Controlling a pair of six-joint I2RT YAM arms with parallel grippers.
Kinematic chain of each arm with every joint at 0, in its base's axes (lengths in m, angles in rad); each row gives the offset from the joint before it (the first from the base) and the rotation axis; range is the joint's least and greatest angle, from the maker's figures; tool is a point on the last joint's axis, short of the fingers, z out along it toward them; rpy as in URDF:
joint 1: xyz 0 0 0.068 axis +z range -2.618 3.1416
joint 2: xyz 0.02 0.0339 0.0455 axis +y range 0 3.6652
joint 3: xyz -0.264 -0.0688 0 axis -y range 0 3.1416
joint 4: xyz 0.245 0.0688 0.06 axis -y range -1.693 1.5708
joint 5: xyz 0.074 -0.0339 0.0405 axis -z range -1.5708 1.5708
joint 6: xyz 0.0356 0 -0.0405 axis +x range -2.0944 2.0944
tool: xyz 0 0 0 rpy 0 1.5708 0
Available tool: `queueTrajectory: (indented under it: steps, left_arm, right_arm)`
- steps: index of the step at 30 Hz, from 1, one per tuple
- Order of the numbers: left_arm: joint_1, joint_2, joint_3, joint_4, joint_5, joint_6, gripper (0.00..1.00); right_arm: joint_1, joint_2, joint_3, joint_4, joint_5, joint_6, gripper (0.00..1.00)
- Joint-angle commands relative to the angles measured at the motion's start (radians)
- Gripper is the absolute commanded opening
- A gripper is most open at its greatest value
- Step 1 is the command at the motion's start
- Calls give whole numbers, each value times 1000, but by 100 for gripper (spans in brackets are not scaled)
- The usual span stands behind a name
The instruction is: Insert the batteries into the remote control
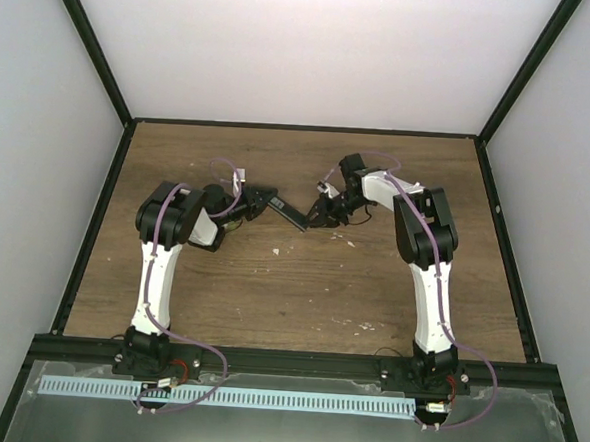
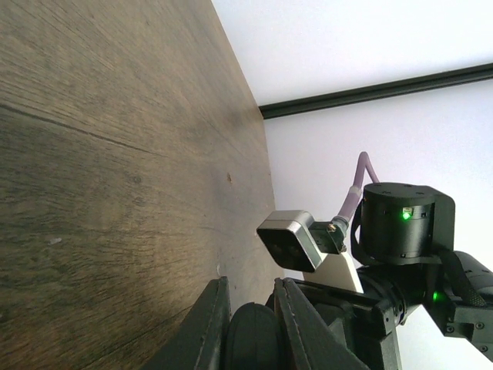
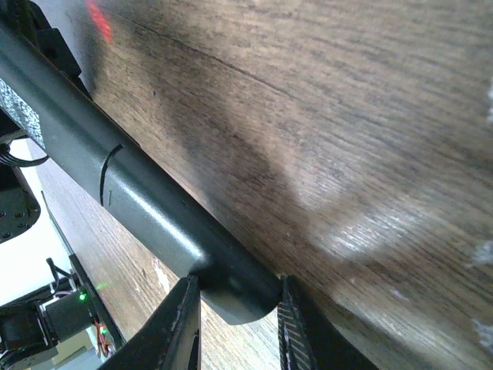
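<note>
Counting gave one slim black bar-shaped plastic remote control (image 1: 284, 210), two white-and-black robot arms, the left arm (image 1: 157, 273) and the right arm (image 1: 430, 299), and several pale specks (image 1: 352, 243) on the brown wood-grain counter (image 1: 270, 300).

From above, the remote control lay slantwise near the counter's middle. The left fingers (image 1: 248, 202) met its 10 o'clock end and the right fingers (image 1: 320, 215) its 4 o'clock end.

At the right wrist, the right fingers (image 3: 191, 308) were closed on the remote control (image 3: 154, 216), with its rounded end seated between them. Its body ran out of frame toward 10 o'clock, and whether it touched the counter could not be told.

At the left wrist, the left fingers (image 2: 289, 316) stood narrowly apart, clamped about a dark rounded shape cut off by the lower edge. That view alone did not show whether the shape was the remote control's other end.

One curved seam crossed the remote control's smooth side, and its buttons could not be made out. One grey boxy camera (image 2: 296, 240) and two green lights (image 2: 406, 215) showed on the right arm beyond.
</note>
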Motion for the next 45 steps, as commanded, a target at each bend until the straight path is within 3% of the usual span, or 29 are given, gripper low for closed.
queueTrajectory:
  steps: [1,25,45]
  left_arm:
    - [-111,23,18,28,174,-61,0]
    - [-124,23,28,21,185,-60,0]
    - [-127,22,19,39,186,-64,0]
  right_arm:
    - [39,41,96,155,-7,5,21]
    - [67,97,240,74,-3,-93,21]
    - [85,93,251,125,-73,-55,24]
